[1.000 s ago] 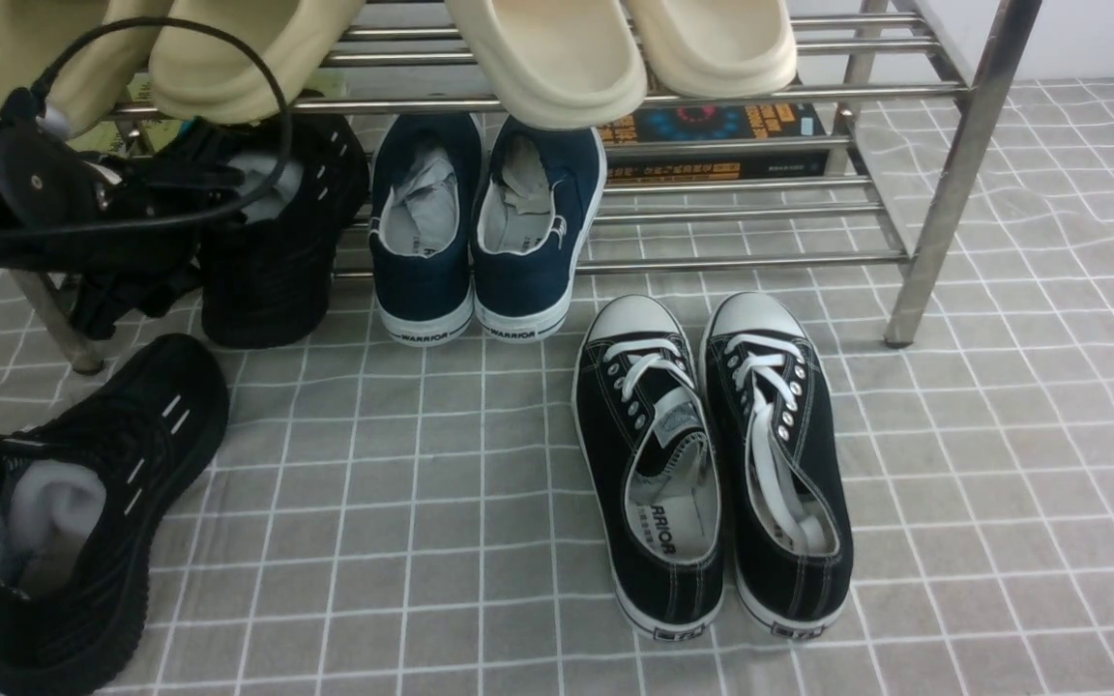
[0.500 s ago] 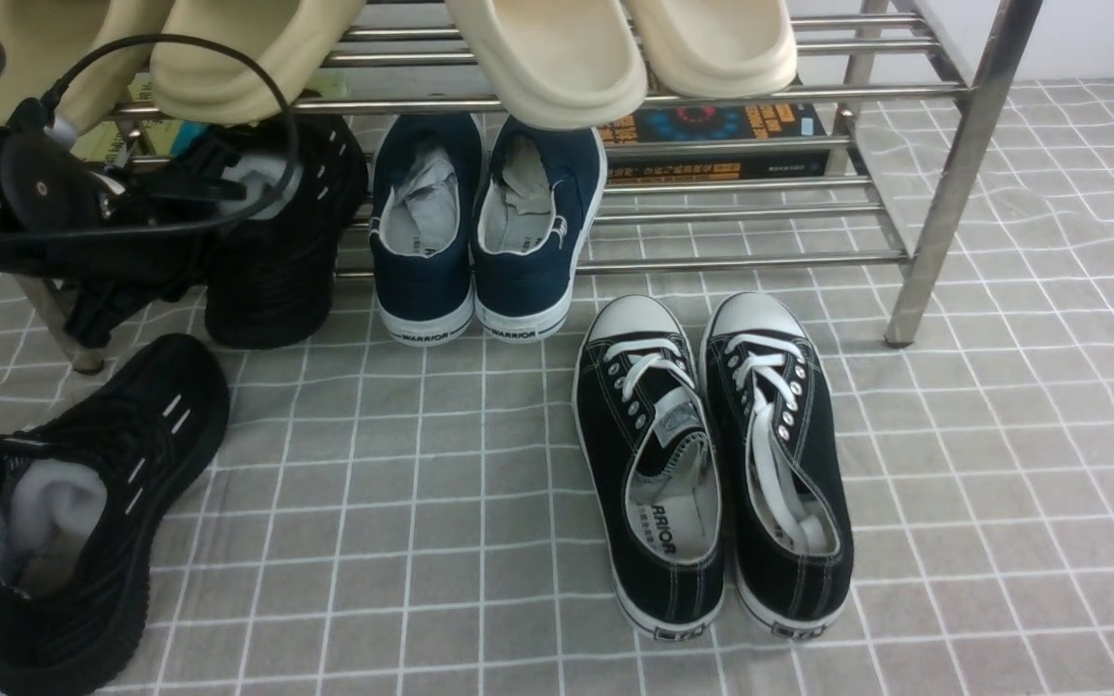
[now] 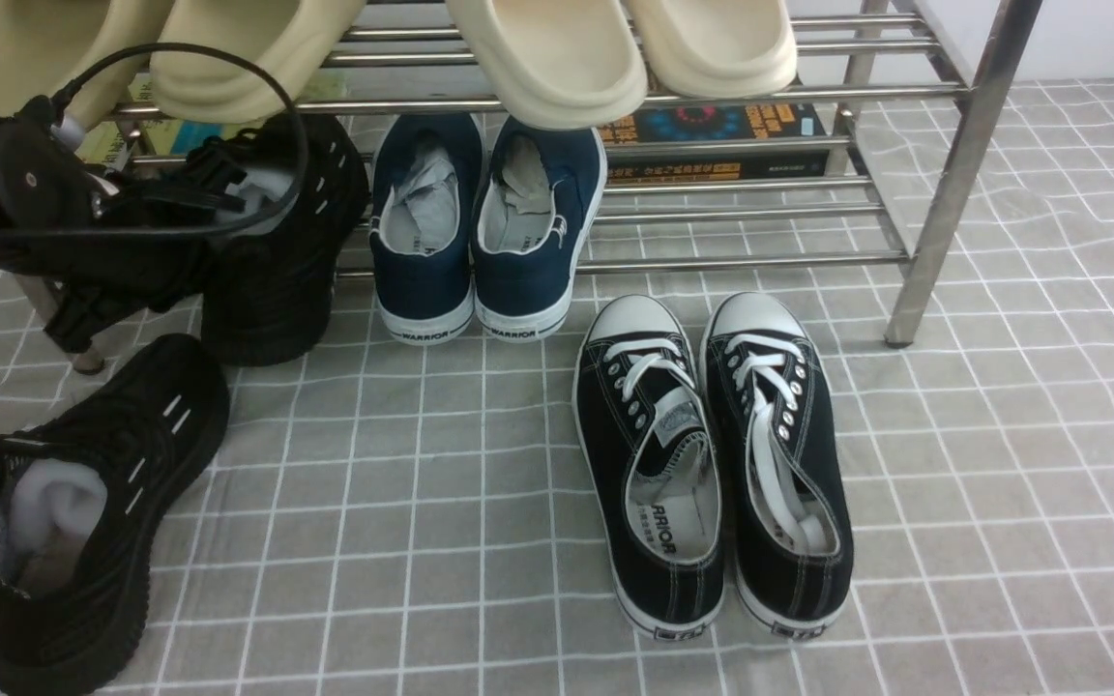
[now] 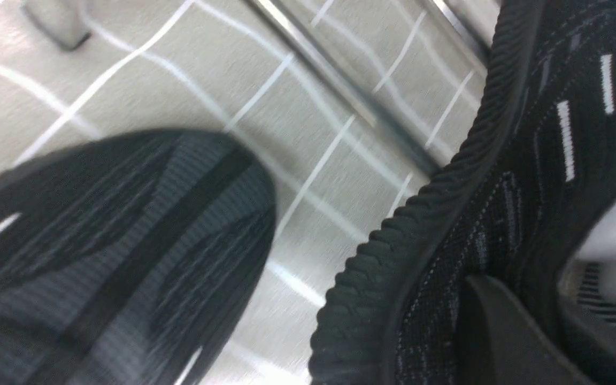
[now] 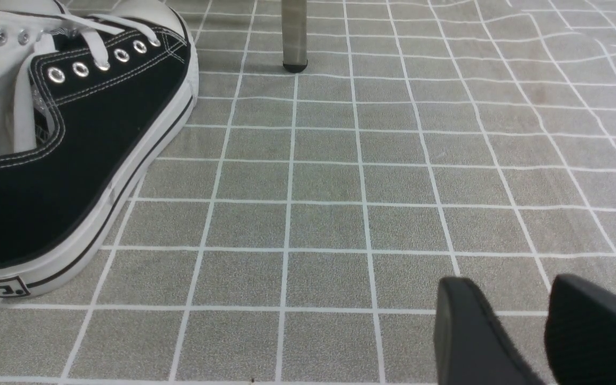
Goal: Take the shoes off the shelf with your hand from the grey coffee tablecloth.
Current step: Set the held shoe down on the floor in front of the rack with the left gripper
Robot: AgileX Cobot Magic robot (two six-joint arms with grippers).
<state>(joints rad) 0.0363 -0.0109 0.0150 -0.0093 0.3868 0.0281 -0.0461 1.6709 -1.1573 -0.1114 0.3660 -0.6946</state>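
Grey cloth (image 3: 480,503): our largest item, woven, lightly wrinkled, printed with a thin white grid, spread beneath the rack and in front of it.

Shoe rack (image 3: 949,184): our landmark, polished silver metal, thin round bars, thicker angled legs.

Left gripper (image 4: 532,326): black, at the rack's left end, clenched on the side of the racked sneaker's collar.

Right gripper (image 5: 506,326): black, two blunt fingers parted over cloth, released, nothing between them.

Clogs (image 3: 557,58): cream, smooth, rounded, on the rack's upper tier.

Black knit sneaker, first of pair (image 3: 93,522): on the cloth in front of the rack's left leg; long axis slanting, toe toward the rack and rightward; ribbed knit, white dashes, pale stuffing.

Black knit sneaker, second of pair (image 3: 272,280): at the rack's lower tier, left end; heel toward us, toe pointing into the rack, slightly rightward; ridged black sole.

Canvas pair (image 3: 712,464): black, white laces and toe caps, in front of the rack, toes toward it.

Navy pair (image 3: 475,232): fabric, white soles, on the rack's lower tier.
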